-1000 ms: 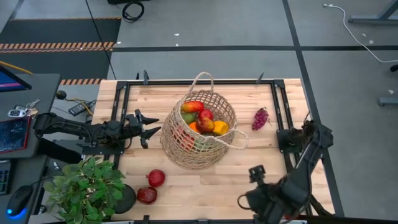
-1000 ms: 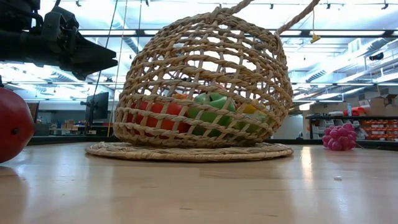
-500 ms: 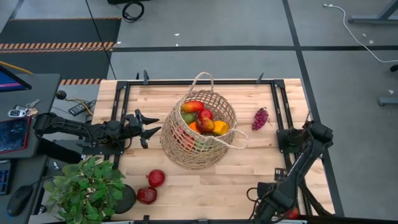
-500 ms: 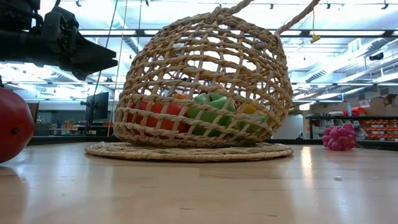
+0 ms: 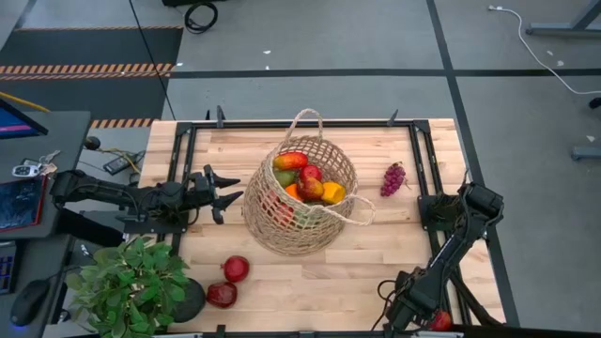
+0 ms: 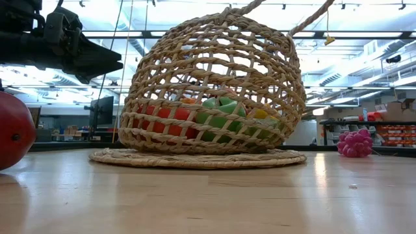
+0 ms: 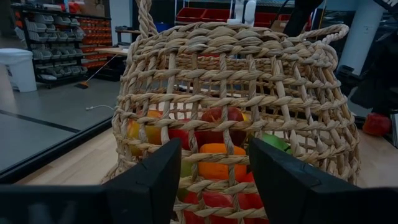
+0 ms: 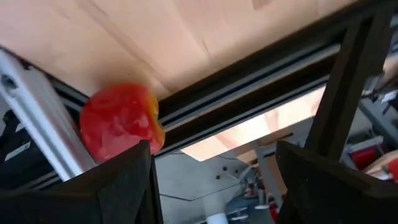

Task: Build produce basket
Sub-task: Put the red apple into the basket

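Note:
The wicker basket (image 5: 300, 202) stands mid-table on its flat base and holds several red, green and orange fruits (image 5: 308, 183); they show through its weave (image 7: 217, 134). My left gripper (image 5: 228, 192) hovers open just left of the basket, level with its wall (image 7: 214, 168). Two red fruits (image 5: 230, 280) lie on the near left of the table, and a purple grape bunch (image 5: 392, 177) lies to the right of the basket. My right gripper (image 5: 413, 310) is open (image 8: 214, 155) and low at the table's near right edge. A red fruit (image 8: 121, 121) there rests against the black frame rail. My right gripper has one fingertip (image 8: 134, 162) right beside the red fruit at the table's near edge. I cannot tell whether it touches the fruit.
A leafy potted plant (image 5: 131, 286) stands at the near left corner. Black frame rails (image 5: 418, 160) run along the table's sides and its near edge (image 8: 261, 68). Bare wood lies between the basket and the near edge (image 5: 319, 277).
My right arm has swung down toward the table's near edge, bringing its gripper from above the table down low at the near right rim beside the red fruit. The left arm, the basket and the other produce have stayed put.

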